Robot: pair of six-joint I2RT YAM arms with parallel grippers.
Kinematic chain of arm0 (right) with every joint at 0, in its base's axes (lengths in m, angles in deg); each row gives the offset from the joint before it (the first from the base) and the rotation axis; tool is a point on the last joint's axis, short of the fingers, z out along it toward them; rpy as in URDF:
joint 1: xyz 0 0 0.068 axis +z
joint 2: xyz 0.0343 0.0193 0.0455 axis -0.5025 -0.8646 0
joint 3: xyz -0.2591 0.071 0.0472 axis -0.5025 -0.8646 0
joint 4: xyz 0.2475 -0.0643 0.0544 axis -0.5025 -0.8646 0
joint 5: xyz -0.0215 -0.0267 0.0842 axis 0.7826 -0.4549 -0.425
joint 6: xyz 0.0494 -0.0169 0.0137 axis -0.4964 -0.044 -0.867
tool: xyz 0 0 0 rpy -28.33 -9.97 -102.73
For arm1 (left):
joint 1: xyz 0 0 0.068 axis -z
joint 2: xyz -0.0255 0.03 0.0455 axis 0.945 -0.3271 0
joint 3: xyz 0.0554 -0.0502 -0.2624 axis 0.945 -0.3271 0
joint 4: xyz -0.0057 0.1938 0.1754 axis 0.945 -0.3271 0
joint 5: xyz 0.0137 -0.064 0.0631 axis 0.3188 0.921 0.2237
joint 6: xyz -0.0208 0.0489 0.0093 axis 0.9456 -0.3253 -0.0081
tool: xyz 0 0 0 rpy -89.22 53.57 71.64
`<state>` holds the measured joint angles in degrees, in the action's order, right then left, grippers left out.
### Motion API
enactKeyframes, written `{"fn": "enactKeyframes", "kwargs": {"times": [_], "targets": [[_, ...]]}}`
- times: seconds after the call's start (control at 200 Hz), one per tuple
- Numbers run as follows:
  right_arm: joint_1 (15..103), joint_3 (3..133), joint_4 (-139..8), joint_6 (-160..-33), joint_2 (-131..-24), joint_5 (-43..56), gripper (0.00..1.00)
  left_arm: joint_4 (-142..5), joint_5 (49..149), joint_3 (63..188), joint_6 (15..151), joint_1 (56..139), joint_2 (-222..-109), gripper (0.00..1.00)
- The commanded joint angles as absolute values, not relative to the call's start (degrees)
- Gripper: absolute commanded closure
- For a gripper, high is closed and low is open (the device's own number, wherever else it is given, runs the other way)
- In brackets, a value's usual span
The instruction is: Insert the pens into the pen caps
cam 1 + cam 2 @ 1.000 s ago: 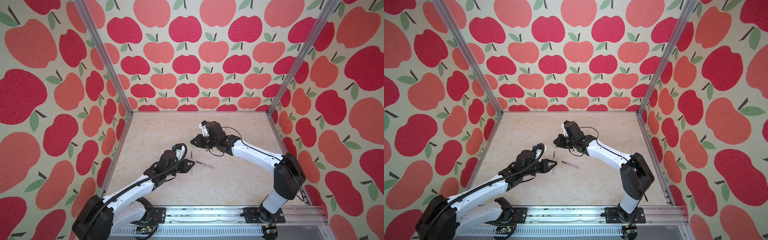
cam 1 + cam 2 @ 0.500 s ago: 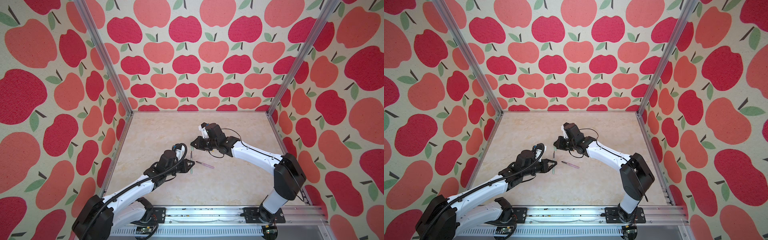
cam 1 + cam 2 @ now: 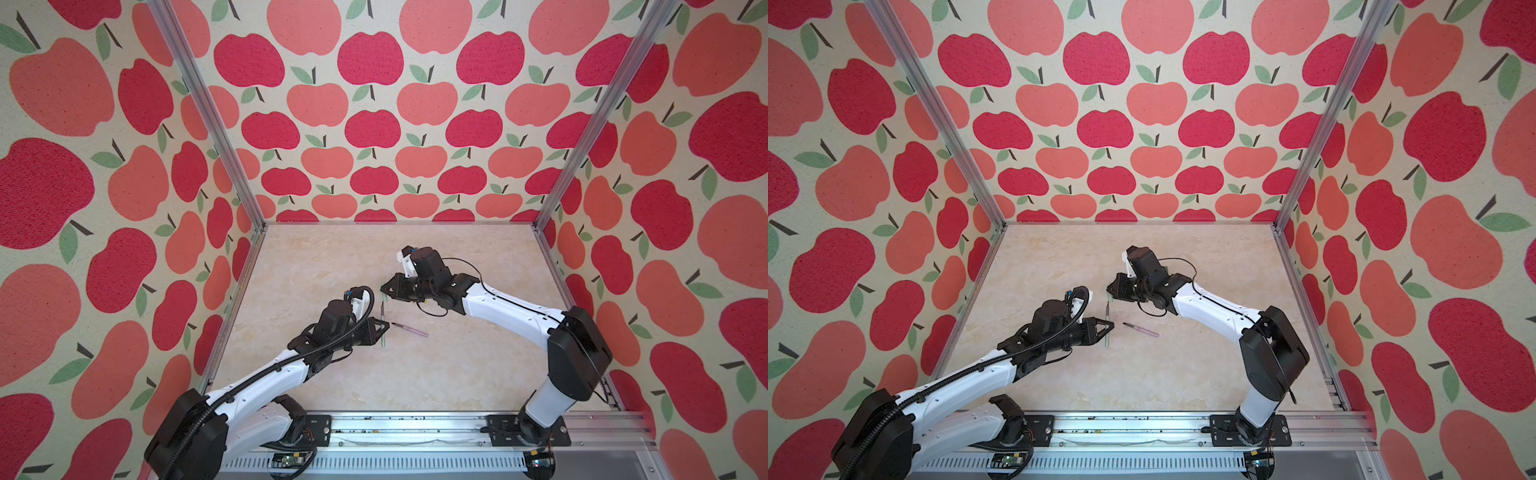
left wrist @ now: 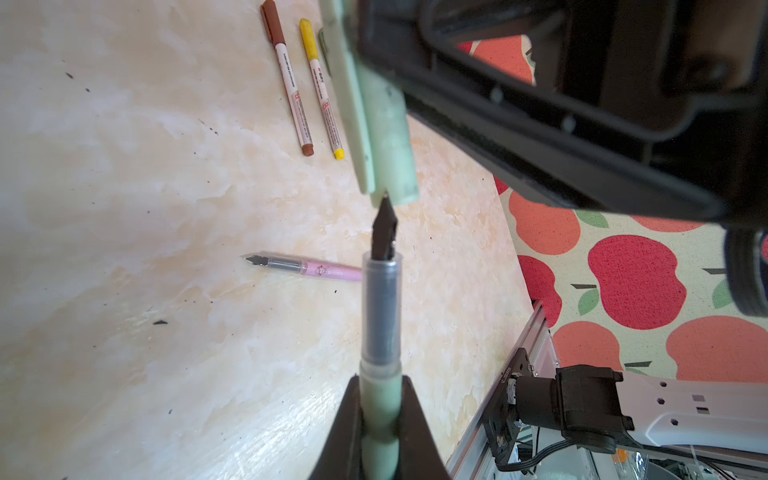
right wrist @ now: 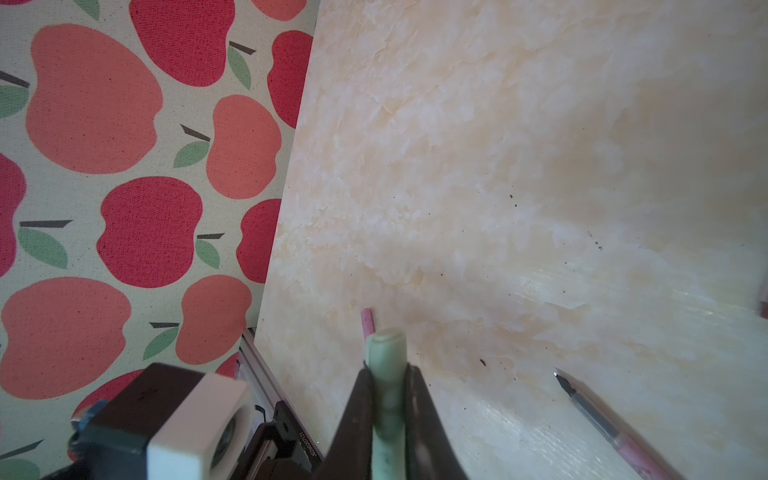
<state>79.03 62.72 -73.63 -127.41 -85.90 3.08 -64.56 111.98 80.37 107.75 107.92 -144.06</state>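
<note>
My left gripper is shut on the barrel of a pale green pen, whose dark pointed tip sticks out toward a pale green pen cap. The tip sits just at the cap's open end. My right gripper is shut on that cap. In both top views the two grippers meet mid-table with the pen between them. An uncapped pink pen lies on the table just right of them.
A brown-capped pen and a yellow-capped pen lie side by side on the marble table. A small pink stub shows behind the held cap. Apple-patterned walls enclose three sides; a metal rail runs along the front.
My right gripper has edged the cap slightly closer to the pen tip. The left arm and the pink pen have stayed put.
</note>
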Motion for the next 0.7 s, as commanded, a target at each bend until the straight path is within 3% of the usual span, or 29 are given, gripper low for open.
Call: {"fn": "enactKeyframes", "kwargs": {"times": [0.0,0.695], "targets": [[79.7,62.8,-73.0,-128.1,-84.1,2.5,0.95,-63.1,112.0,81.7,107.6,108.4,-144.2,1.00],[79.6,64.9,-72.2,-127.9,-85.9,2.3,0.95,-62.2,112.6,82.2,107.5,109.0,-145.7,1.00]]}}
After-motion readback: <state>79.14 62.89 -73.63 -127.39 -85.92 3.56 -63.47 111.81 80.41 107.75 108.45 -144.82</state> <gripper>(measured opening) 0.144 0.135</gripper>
